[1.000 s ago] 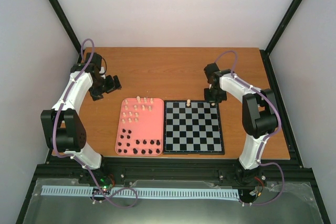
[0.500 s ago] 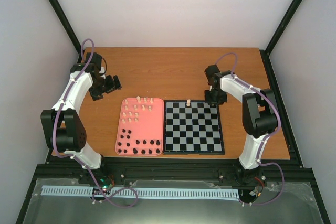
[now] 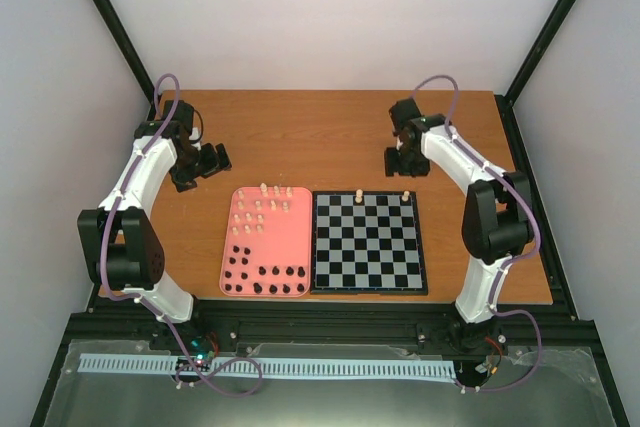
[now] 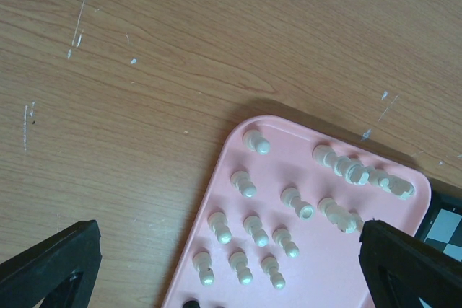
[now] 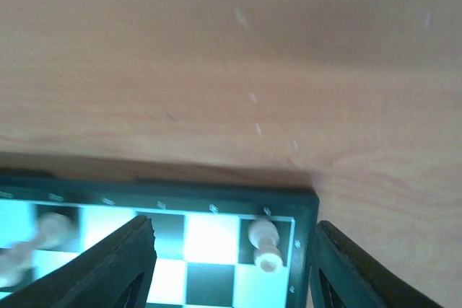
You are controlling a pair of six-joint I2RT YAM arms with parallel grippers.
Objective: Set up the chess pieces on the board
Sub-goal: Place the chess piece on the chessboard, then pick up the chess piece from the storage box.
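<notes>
One wooden table [image 3: 300,132] is shown from above, with the left arm [image 3: 140,172] and the right arm [image 3: 470,172] bolted at its near edge. The board [image 3: 368,257] is laid flat near the table's middle. The pink tray [image 3: 285,237] is set just beside it on the left, their edges touching or nearly so.

The left gripper [image 3: 218,158] is held over bare wood beyond the tray's far left corner. In the left wrist view its fingers [image 4: 54,261] are seen spread wide apart, with the tray's far end lying below them. The right gripper [image 3: 396,163] is held over the table just beyond the board's far right corner, and its fingers [image 5: 123,265] are likewise parted.

Most pieces are kept on the tray. The cream pieces [image 3: 262,205] are stood in its far half and the black pieces [image 3: 265,279] in its near half.

Two further cream figures are placed on the board's far row. The middle piece [image 3: 358,194] is set near that row's centre. The corner piece [image 3: 406,195] is set on the far right corner square, and in the right wrist view it is seen upright and apart from both fingers.
</notes>
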